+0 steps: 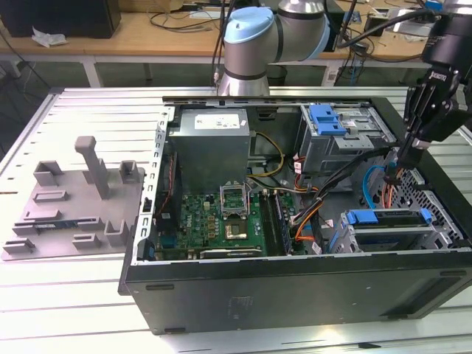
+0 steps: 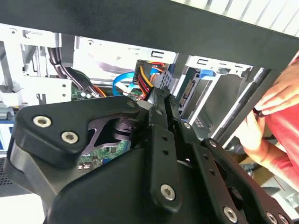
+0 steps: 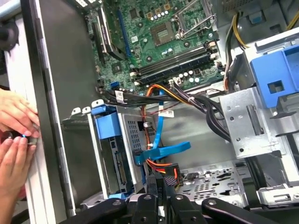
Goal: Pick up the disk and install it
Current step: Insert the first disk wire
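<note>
The disk (image 1: 387, 225), silver with a bright blue carrier frame, sits in the lower bay at the open computer case's near corner, on the exterior view's right. In the first wrist view the disk (image 3: 122, 156) stands in that bay with blue and orange cables beside it. My gripper (image 1: 405, 163) hangs just above and behind the bay, over the cables. Its black fingers (image 3: 153, 185) lie close together with something thin between them. In the second wrist view the gripper (image 2: 160, 100) points at the cable bundle inside the case.
The black computer case (image 1: 295, 291) lies open on the slatted table. A grey drive cage with a blue latch (image 1: 335, 125) stands at the back. A grey fixture plate with posts (image 1: 74, 210) lies on the exterior view's left. A person's hands (image 3: 14, 123) rest at the case wall.
</note>
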`<action>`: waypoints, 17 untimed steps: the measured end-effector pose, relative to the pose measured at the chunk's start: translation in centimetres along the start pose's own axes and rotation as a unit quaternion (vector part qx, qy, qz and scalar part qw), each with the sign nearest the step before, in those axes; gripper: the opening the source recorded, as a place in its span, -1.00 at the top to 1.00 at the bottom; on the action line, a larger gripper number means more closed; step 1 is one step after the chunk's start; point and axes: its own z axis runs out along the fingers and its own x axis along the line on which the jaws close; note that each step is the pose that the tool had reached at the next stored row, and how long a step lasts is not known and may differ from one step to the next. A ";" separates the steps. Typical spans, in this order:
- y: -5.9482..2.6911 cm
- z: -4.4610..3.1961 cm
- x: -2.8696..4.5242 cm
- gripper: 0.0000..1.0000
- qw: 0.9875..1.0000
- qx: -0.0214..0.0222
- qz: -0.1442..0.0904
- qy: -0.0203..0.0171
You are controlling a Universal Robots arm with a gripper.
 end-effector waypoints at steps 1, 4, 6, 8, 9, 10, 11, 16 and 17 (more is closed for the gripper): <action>0.01 0.04 0.09 0.66 1.000 0.001 0.000 -0.008; 0.07 0.27 0.73 0.66 1.000 0.001 -0.001 -0.023; 0.14 0.40 1.12 0.66 1.000 0.001 -0.001 -0.026; 0.22 0.57 1.57 0.66 1.000 0.001 -0.002 -0.029; 0.24 0.63 1.75 0.66 1.000 0.001 -0.002 -0.031; 0.27 0.71 1.97 0.66 0.999 0.001 -0.002 -0.033; 0.29 0.78 2.15 0.66 0.999 0.000 -0.002 -0.035; 0.31 1.16 3.24 0.66 0.999 0.000 -0.003 -0.047; 0.32 1.23 3.45 0.66 0.999 0.000 -0.004 -0.049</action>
